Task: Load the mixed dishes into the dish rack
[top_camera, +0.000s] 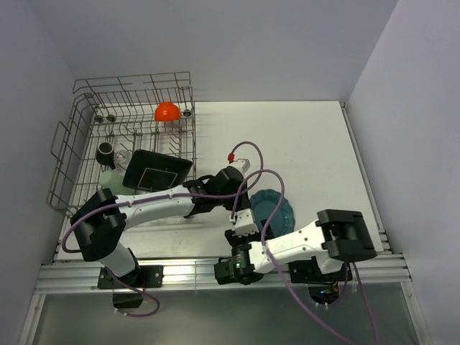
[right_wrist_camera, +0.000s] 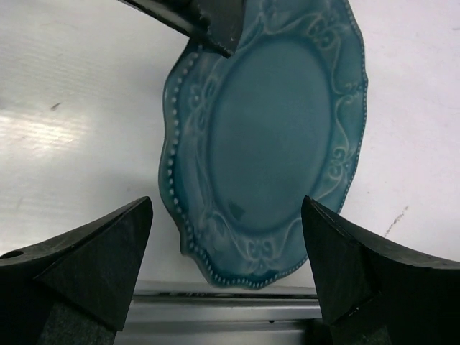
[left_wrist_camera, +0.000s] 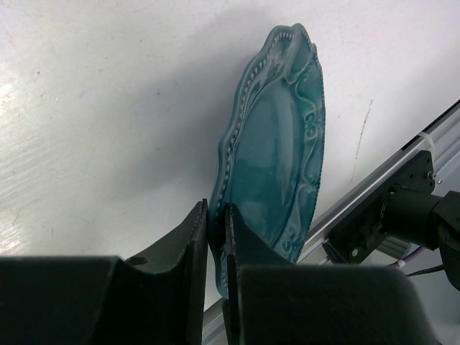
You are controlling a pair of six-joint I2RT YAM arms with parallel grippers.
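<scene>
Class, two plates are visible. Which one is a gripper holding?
The teal scalloped plate: the left gripper pinches its rim. The black square plate sits in the dish rack, ungripped.

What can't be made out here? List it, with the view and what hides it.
Left wrist: rim of the teal plate inside the left gripper, hidden by its fingers.
Right wrist: the plate's top edge, cut off by the frame.
Top external: part of the plate, under the left arm and cables; the pale green cup in the dish rack, partly behind that arm.
</scene>
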